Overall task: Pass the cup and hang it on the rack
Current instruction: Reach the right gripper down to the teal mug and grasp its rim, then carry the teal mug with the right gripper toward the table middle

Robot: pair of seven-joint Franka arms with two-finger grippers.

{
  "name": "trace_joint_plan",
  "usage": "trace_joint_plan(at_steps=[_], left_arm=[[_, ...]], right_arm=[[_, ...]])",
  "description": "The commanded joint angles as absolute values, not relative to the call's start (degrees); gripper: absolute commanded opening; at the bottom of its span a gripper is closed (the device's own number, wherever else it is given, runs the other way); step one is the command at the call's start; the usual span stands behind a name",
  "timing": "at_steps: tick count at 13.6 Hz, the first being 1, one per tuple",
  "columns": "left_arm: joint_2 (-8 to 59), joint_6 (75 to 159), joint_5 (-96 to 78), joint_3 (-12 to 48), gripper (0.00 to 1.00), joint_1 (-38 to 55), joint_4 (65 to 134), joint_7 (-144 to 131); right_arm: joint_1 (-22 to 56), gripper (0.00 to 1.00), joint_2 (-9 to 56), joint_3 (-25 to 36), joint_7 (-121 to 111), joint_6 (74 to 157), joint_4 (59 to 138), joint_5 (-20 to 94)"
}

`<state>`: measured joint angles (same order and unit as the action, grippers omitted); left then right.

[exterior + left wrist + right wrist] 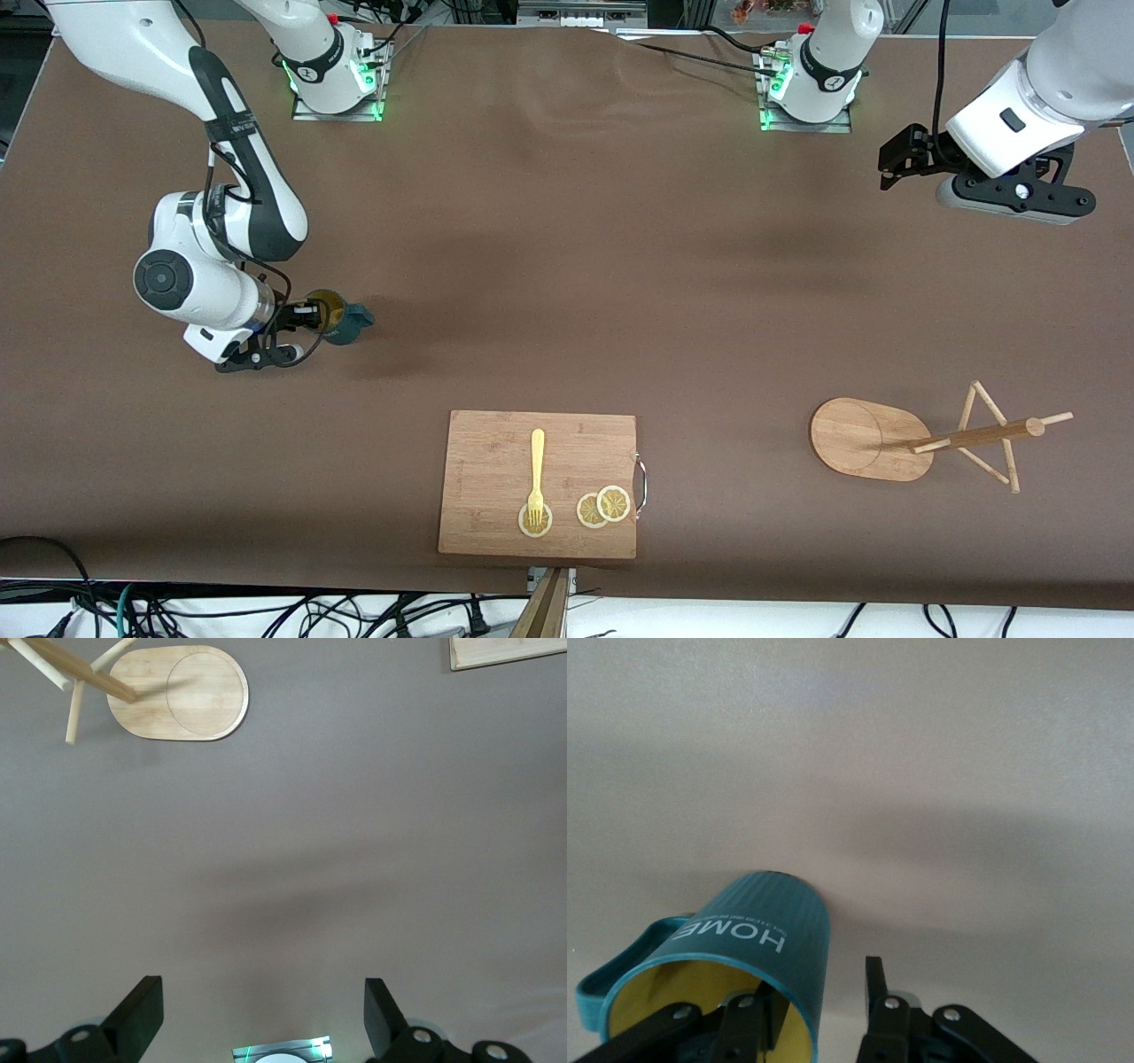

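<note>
I see the right end effector (312, 326) straddling the cup (344, 322) wall, grip unclear; the left end effector (895, 164) waits open over the counter (567, 266).

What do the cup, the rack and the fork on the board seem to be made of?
Cup: probably glazed ceramic or plastic; teal ribbed outside, yellow inside, printed "HOME".
Rack: light bamboo or wood, matte, with visible grain on its oval base.
Fork: pale yellow, likely plastic or bamboo; too small to be sure.
Board: bamboo-like wood with striped grain.
</note>
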<state>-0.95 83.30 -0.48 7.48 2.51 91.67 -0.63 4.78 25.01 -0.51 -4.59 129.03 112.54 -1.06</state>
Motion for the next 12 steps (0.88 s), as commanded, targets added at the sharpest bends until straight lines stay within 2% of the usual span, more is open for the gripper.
trace_joint_plan(at_steps=[1, 2, 3, 9, 12], left_arm=[[-1.14, 82.18, 0.79, 7.56, 1.00, 2.72, 90.62, -0.53], [-1.14, 82.18, 0.79, 7.56, 1.00, 2.72, 90.62, -0.53], [-1.14, 82.18, 0.79, 7.56, 1.00, 2.72, 90.62, -0.53], [-1.14, 81.04, 0.79, 7.56, 1.00, 2.72, 90.62, -0.53], [-1.06, 80.95, 0.88, 7.65, 1.00, 2.90, 90.62, -0.53]], right_arm=[[4.92, 0.22, 24.87, -0.88, -4.31, 129.64, 113.38, -0.97], [4.92, 0.11, 24.61, -1.05, -4.31, 129.46, 113.29, -0.97], [4.92, 0.06, 24.26, -2.10, -4.31, 129.29, 113.20, -0.97], [5.53, 0.00, 23.11, -11.23, -1.07, 127.28, 109.18, -1.32], [14.38, 0.00, 26.52, -12.57, 1.22, 119.13, 97.78, -2.20]])
